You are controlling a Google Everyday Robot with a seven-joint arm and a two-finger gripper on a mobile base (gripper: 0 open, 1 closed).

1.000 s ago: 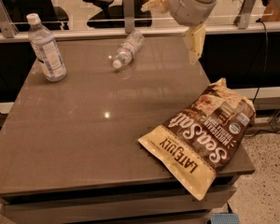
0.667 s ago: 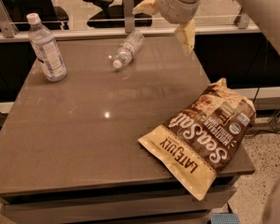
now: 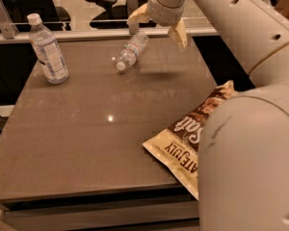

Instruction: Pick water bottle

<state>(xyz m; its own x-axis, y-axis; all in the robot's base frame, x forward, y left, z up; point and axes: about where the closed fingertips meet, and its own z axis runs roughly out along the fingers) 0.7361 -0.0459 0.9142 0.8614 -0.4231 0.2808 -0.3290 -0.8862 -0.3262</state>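
Note:
The water bottle [image 3: 132, 49] is small and slim, of clear plastic, and lies on its side at the far middle of the brown table [image 3: 86, 129], white cap toward me. My gripper [image 3: 158, 26] hangs just right of and above the bottle's far end, apart from it. It is open and empty, one fingertip [image 3: 137, 16] near the bottle's base and the other [image 3: 179, 35] to the right.
A larger bottle with a blue-and-white label [image 3: 47, 49] stands upright at the far left. A chip bag [image 3: 190, 136] lies at the near right edge. My arm [image 3: 250, 129] fills the right side. A rail and office chairs stand behind the table.
The gripper has moved left along the far edge and now sits close over the lying bottle. The arm has swung into the right foreground. The bottles and bag have not moved.

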